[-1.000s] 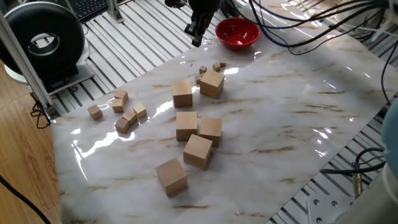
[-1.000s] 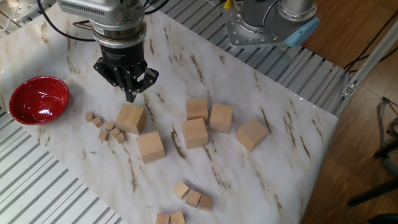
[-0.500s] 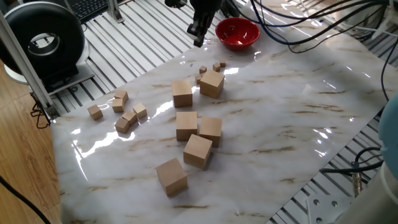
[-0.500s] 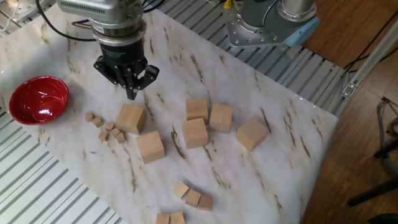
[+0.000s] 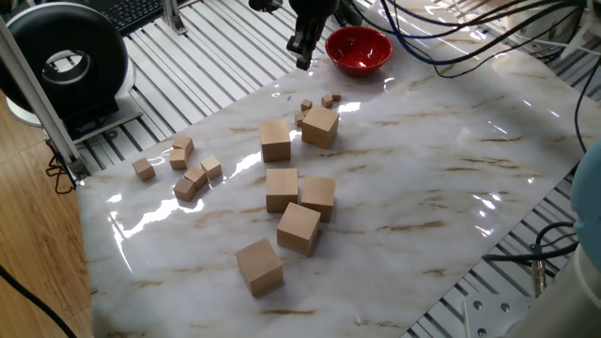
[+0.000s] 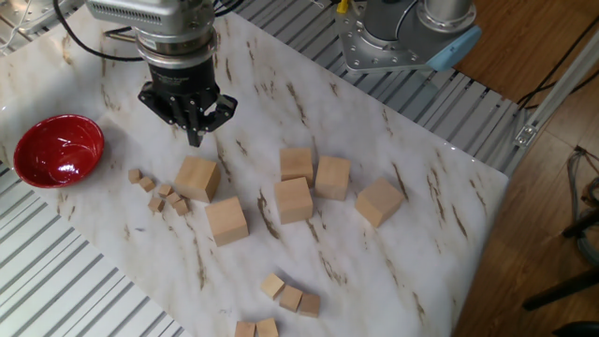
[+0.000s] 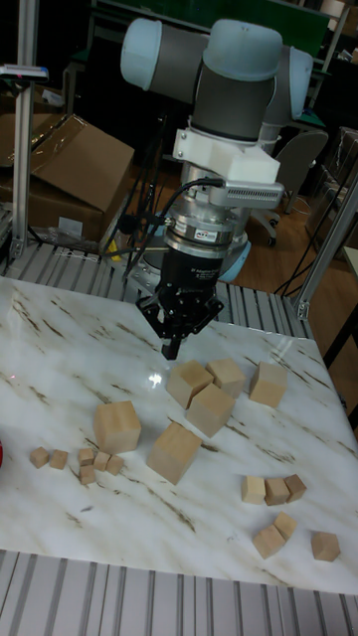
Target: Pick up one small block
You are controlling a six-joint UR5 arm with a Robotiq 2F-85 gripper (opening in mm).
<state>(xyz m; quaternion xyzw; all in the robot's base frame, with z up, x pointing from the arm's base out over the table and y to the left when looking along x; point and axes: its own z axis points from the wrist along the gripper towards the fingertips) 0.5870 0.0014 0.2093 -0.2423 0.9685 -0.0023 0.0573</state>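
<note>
Several tiny tan small blocks [image 6: 156, 194] lie loose on the marble table [image 6: 421, 187], just left of a big cube [image 6: 197, 178]; they also show as small blocks [image 5: 327, 100] and small blocks [image 7: 88, 461]. My gripper [image 6: 196, 139] hangs above the table, behind that cluster and apart from it. Its fingers come together to a dark point and I see no block between them. The gripper [image 5: 300, 59] sits beside the red bowl, and the gripper [image 7: 170, 348] points straight down.
A red bowl [image 6: 56, 150] stands near the table's edge by the small blocks. Several big cubes [image 6: 293, 199] are grouped mid-table. Mid-sized blocks [image 6: 291, 299] lie near the front edge. The arm's base [image 6: 402, 37] and cables [image 5: 470, 28] border the table.
The gripper has barely moved. The blocks have not moved.
</note>
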